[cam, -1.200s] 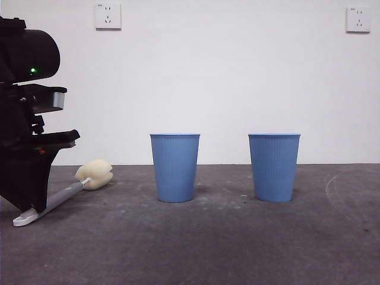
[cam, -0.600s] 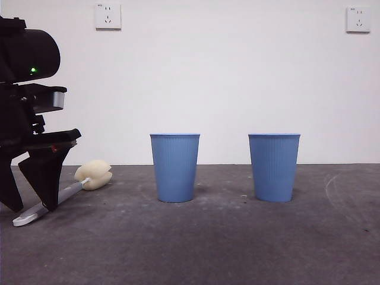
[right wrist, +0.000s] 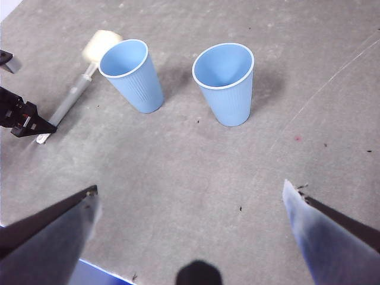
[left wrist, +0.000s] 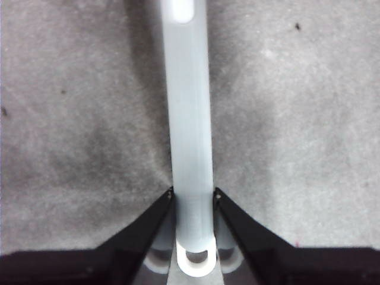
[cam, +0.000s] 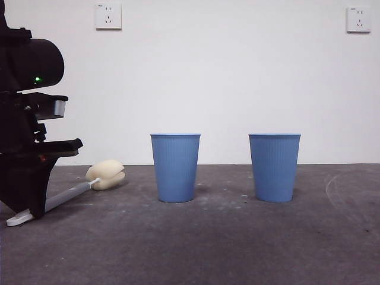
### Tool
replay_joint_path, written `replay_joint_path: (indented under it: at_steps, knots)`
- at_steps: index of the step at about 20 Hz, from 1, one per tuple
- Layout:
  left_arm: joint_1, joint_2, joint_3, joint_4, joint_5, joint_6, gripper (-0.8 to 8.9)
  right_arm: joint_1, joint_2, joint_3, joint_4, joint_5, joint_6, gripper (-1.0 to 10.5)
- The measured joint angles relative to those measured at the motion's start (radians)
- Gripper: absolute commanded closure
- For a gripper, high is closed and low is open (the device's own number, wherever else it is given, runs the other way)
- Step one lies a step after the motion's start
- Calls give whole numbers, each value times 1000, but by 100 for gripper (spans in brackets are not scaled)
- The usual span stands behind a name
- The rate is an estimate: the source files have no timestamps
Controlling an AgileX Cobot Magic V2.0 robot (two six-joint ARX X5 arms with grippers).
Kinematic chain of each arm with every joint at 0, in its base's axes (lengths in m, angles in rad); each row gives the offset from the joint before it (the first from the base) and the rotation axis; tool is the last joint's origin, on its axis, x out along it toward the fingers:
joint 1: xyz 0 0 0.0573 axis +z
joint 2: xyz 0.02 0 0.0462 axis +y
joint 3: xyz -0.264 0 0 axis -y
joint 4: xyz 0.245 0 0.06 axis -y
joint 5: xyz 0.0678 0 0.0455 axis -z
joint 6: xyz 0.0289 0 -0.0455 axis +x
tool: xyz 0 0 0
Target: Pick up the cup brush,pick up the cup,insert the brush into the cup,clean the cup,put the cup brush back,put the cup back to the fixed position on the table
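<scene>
Left wrist view is showing the left gripper (left wrist: 193,199) pinching the cup brush (left wrist: 189,119) handle, fingers (left wrist: 151,222) pressed against it; right gripper (right wrist: 190,231) is waiting with fingers spread; both blue cups (cam: 175,167) are standing untouched on the counter (cam: 237,243); everything beyond the first pickup is remaining.

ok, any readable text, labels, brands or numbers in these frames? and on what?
None can be read.
Wall sockets and: small marks at the top, too small to read.
Both blue cups: plain ribbed sides, no print.
Cup brush: no marking visible on the handle, also not in the left wrist view, where the left hand is shut on it.
Arm housing: only a green light, no text.
</scene>
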Motion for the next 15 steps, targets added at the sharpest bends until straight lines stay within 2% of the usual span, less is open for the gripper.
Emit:
replay_joint_path:
  at_steps: [6, 11, 15]
  knots:
    - [4, -81, -3, -38, 3, 50, 822, 2, 3, 0, 8, 0, 0, 321]
    - [18, -323, -3, -112, 10, 106, 822, 40, 45, -32, 198, -3, 6, 320]
    - [19, -573, -3, -209, 47, 116, 822, 68, 111, -151, 359, -7, 54, 320]
